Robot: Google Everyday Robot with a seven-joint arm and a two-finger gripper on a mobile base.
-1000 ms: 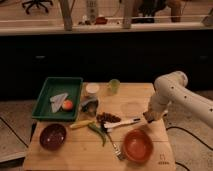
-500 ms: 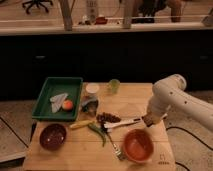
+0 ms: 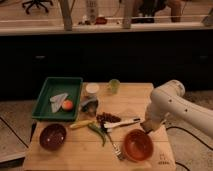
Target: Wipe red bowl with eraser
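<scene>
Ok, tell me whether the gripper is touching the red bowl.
Cannot tell. In the camera view the gripper hangs right at the far rim of the red bowl, and neither contact nor a gap shows plainly there.

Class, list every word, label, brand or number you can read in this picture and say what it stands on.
None readable.
A small dark mark on the table, near-right corner: too blurred to read.
The gripper, by the red bowl, far-right rim, shows no text.

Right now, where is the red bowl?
The red bowl sits near the front right corner of the table in the camera view, just before the white-handled utensil; the gripper hangs by its far rim.
</scene>
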